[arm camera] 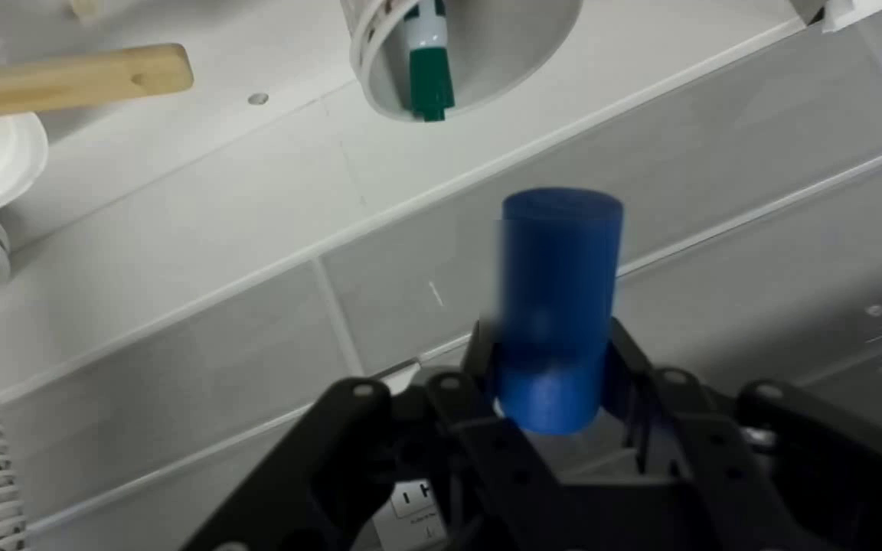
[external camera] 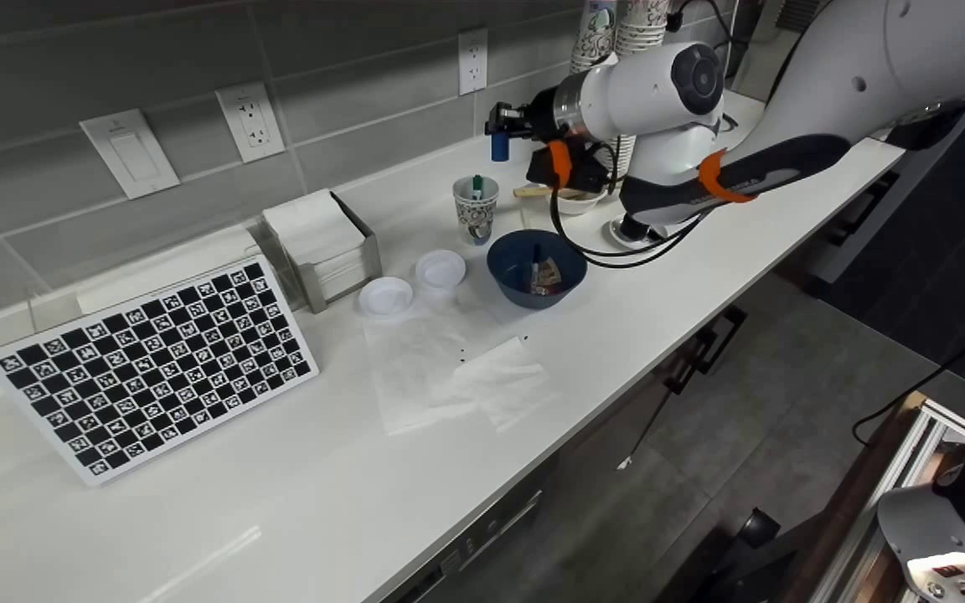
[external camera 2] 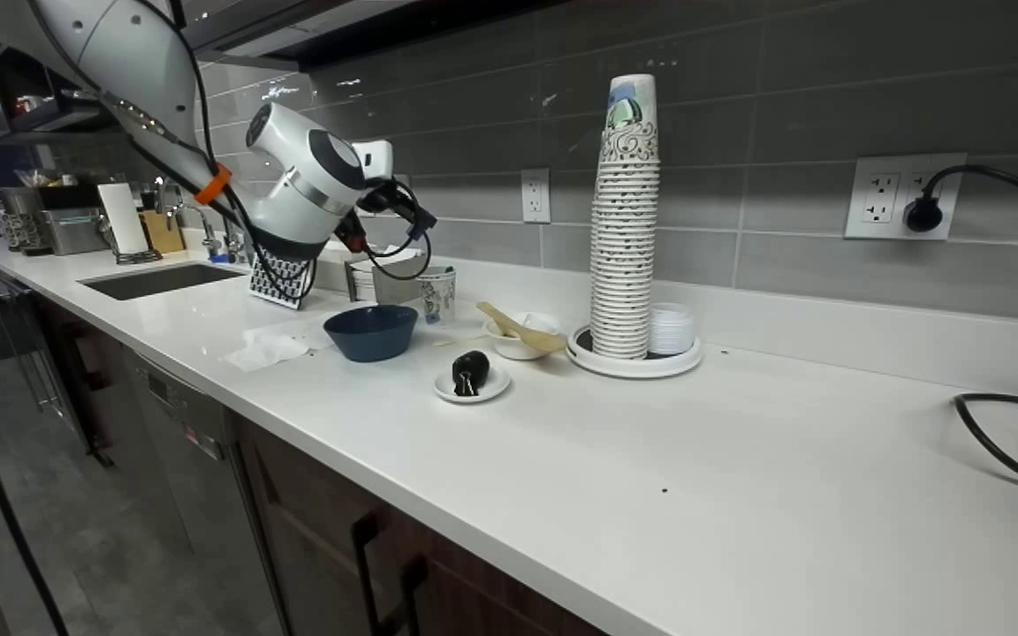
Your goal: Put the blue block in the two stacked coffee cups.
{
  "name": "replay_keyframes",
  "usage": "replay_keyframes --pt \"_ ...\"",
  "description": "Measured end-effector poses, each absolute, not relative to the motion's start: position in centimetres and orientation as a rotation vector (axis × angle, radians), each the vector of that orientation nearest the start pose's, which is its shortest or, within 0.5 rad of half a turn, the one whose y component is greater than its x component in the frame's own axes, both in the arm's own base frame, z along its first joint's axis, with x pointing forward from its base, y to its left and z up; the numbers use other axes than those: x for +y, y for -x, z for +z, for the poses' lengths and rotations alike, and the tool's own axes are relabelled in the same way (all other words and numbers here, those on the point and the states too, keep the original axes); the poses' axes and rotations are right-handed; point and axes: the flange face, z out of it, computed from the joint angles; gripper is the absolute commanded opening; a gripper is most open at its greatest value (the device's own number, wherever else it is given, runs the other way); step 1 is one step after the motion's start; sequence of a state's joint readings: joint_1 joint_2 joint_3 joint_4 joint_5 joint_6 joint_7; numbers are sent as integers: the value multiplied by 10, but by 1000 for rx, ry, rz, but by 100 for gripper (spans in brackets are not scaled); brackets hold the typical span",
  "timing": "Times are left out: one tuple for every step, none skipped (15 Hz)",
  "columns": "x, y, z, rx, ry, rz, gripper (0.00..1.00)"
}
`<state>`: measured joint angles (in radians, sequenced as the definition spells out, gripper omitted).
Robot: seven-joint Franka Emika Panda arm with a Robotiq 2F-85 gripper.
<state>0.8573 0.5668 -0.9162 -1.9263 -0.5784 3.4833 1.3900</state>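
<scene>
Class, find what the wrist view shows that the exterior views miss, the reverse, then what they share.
Only the wrist view: the round face at the free end of the blue block. Only the exterior views: the blue bowl and the checkered board. Shared: the stacked coffee cups holding a green-capped marker, the wooden utensil and the cup tower.

In an exterior view cam looks steeply down at jaws and table (external camera: 340, 477), in an exterior view it looks flatter from behind the jaws, cup stack (external camera 2: 624, 256) nearer than them, coffee cups (external camera: 476, 219) below the jaws shared in both exterior views, wrist view tight behind jaws, facing wall (arm camera: 403, 298).
</scene>
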Motion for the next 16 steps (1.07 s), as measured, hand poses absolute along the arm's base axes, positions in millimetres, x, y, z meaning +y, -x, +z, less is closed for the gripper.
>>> replay_keyframes --pt "119 -651 389 500 2436 -1527 10" --pt "121 -653 381 486 2441 -1555 36" --pt "122 -654 370 482 2453 -1576 62" --pt "122 -656 359 488 2465 -1590 62" --pt "123 -657 347 496 2482 -1596 65" --pt "123 -657 336 500 2498 -1597 72" --pt "124 -657 327 502 2511 -1595 78" --pt "125 -658 321 519 2510 -1596 86" --pt "126 -659 316 528 2510 -1600 93" --pt "128 -660 312 537 2506 -1603 98" --pt "130 -660 310 548 2499 -1607 100" --pt "132 -660 309 564 2488 -1612 100" --pt "133 -660 311 586 2474 -1617 100" --pt "134 -659 315 615 2467 -1612 100" --pt "134 -659 323 650 2465 -1597 100" --pt "133 -659 334 686 2469 -1568 100"
